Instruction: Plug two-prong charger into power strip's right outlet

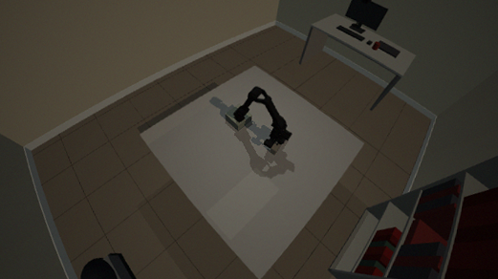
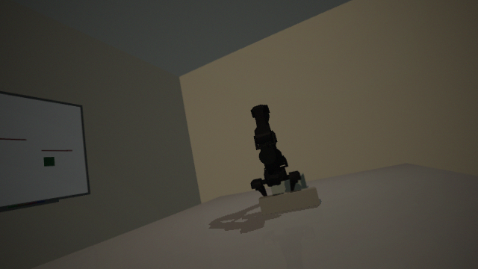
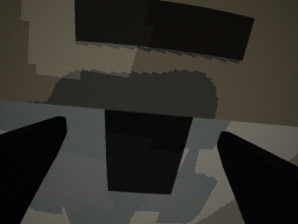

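The power strip is a beige block, seen close from above in the wrist view. A dark rectangular panel lies across its top. The charger is a dark block against the strip's near side, with no visible gap. Its prongs and the outlets are hidden, so I cannot tell which outlet it faces or how deep the prongs sit. My gripper is open. Its fingers stand on either side of the charger, clear of it.
The black arm reaches from a pale greenish base block on a light mat. The desk and the shelf unit stand away from it. Shadows cover parts of the strip and mat.
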You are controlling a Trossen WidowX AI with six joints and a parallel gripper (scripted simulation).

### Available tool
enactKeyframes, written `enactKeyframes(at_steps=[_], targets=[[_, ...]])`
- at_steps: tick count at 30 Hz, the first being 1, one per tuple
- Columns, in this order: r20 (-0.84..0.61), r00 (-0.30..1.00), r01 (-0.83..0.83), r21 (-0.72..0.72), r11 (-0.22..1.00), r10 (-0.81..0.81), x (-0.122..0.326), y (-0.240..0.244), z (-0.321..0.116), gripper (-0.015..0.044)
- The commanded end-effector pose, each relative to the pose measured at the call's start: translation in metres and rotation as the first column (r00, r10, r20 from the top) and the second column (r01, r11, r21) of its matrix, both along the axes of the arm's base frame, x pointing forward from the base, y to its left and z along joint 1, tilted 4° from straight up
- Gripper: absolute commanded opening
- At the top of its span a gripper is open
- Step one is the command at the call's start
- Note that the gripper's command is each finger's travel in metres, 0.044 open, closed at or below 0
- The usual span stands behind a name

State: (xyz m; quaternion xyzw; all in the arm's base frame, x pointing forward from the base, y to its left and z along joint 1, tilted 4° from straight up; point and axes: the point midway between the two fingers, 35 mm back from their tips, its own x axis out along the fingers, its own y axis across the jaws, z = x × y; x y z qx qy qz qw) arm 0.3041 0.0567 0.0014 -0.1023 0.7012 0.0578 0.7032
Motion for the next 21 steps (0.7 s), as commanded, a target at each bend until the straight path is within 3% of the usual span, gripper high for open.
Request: enactKeyframes(at_steps=[1,21], targets=[[-0.001,1.0,-0.002,0.003,1.0,0.002,-0.002,0.0,-0.001,0.044],[0.001,1.0,-0.002,0.004,1.0,0.002,-0.016,-0.004,-0.002,0.044]])
